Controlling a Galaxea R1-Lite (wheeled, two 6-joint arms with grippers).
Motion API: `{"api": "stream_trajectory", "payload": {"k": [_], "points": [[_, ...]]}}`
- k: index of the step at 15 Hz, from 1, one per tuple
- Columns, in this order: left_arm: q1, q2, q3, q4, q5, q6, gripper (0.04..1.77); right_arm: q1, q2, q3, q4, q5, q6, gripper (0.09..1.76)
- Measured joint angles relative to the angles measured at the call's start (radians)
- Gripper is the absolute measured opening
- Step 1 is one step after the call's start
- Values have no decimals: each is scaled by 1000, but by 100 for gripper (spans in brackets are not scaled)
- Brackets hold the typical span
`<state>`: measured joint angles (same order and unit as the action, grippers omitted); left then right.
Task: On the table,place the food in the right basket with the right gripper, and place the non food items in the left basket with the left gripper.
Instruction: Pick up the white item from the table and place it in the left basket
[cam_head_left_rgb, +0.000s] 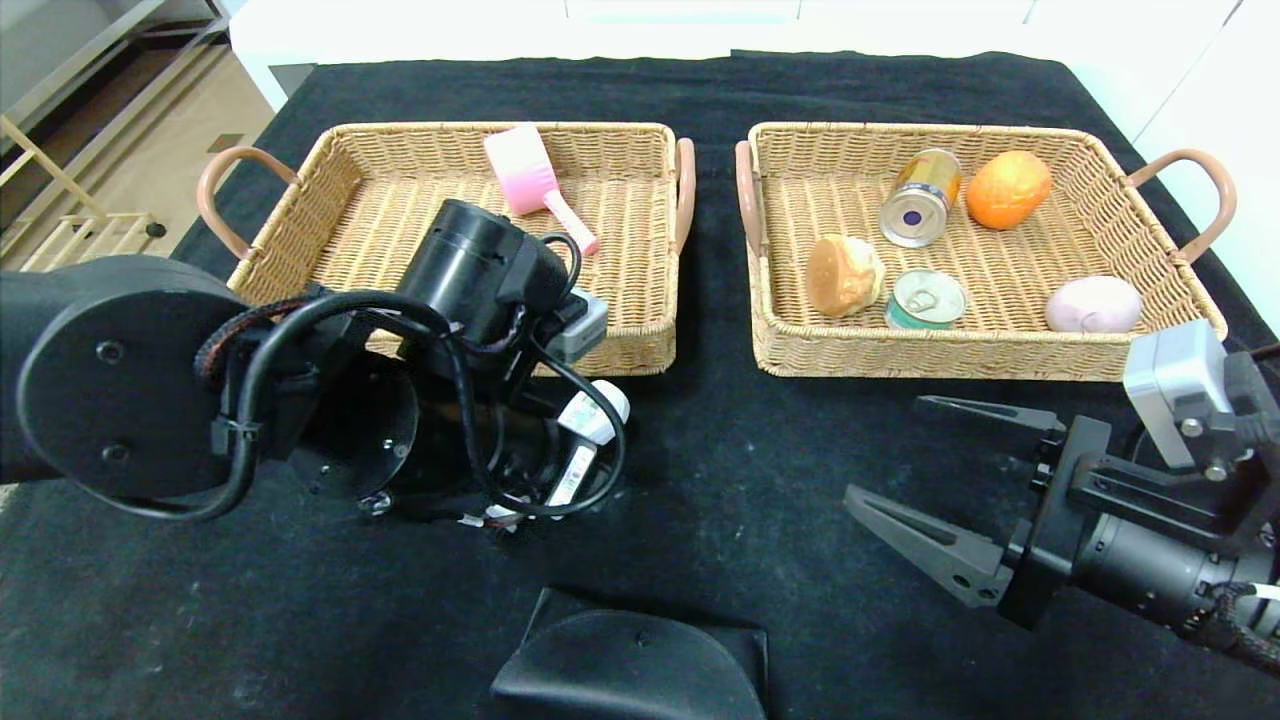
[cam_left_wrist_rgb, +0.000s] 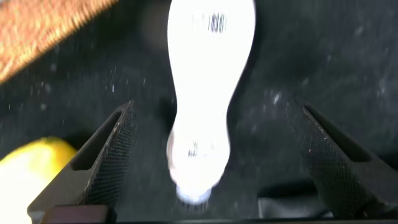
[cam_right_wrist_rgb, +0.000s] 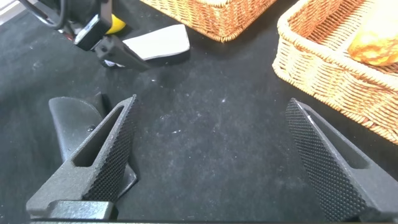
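Hovering my left gripper (cam_left_wrist_rgb: 208, 155) wide open and empty over the white brush (cam_left_wrist_rgb: 208, 93), which lies on the table (cam_head_left_rgb: 750, 480) before the left basket (cam_head_left_rgb: 620, 345). It looks light, rigid, slick plastic; I'd pinch its narrow waist. My right gripper (cam_head_left_rgb: 925, 480) idles open, empty.

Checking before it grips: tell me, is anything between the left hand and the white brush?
Nothing visible. The left hand is open with the white brush lying on the table between its fingers; a lemon sits off to one side.
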<state>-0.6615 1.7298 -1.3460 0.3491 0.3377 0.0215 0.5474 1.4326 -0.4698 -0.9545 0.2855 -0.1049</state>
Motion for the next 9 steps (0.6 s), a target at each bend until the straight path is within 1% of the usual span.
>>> {"api": "stream_trajectory", "payload": {"k": [2,4,9], "points": [[6,13,-2,-17,1,0,172,-14,1,-3,0,5,0,171],[7,22,-2,-14,1,1,172,-29,2,-6,0,31,0,171],[14,36,-5,-14,14,4,172,-40,6,-5,0,34,1,171]]}}
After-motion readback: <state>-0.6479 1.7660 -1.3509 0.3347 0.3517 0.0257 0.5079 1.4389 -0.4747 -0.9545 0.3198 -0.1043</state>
